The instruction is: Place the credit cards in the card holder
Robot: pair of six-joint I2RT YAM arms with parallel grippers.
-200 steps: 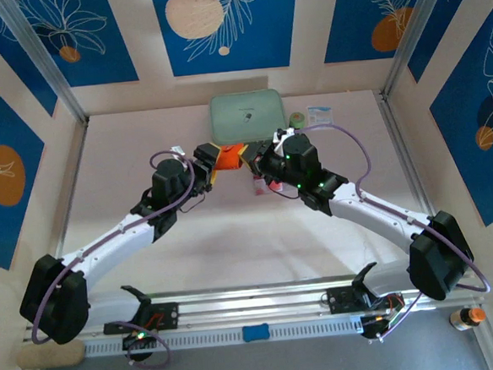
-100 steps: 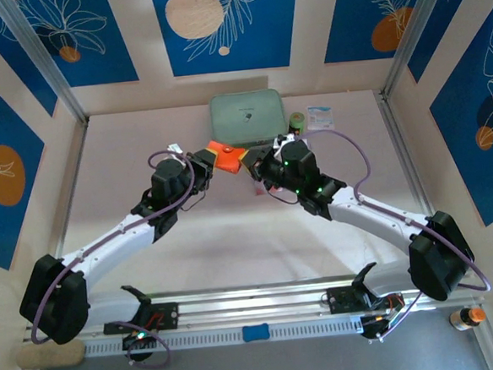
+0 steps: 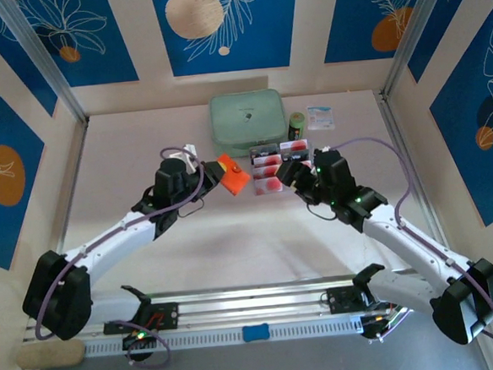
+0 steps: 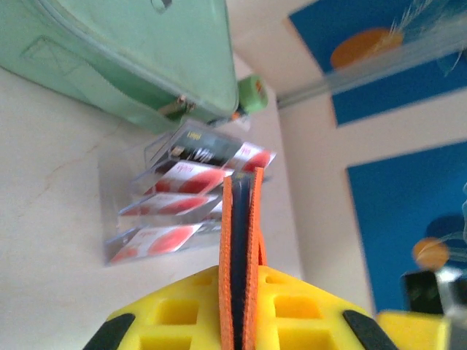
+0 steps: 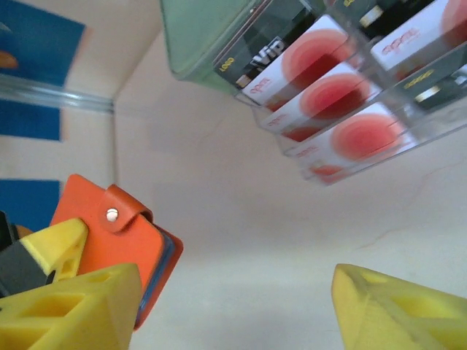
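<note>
Tightly between left jaws: card holder (image 3: 234,174)

the card holder (image 3: 234,174) is just left of the tray (image 4: 120,176) holding credit cards (image 3: 268,172), case (image 3: 246,120) behind.

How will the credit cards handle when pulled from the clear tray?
The credit cards look thin and flat, so probably light yet stiff. Their smooth faces may slip. Leaning close-packed in the clear tray, neighbours might shift.

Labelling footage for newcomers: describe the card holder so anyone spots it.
Find the mint-green case at the table's far edge. Nearer, left of the clear tray, the left gripper pinches the card holder: orange, unlike its green and clear neighbours.
</note>
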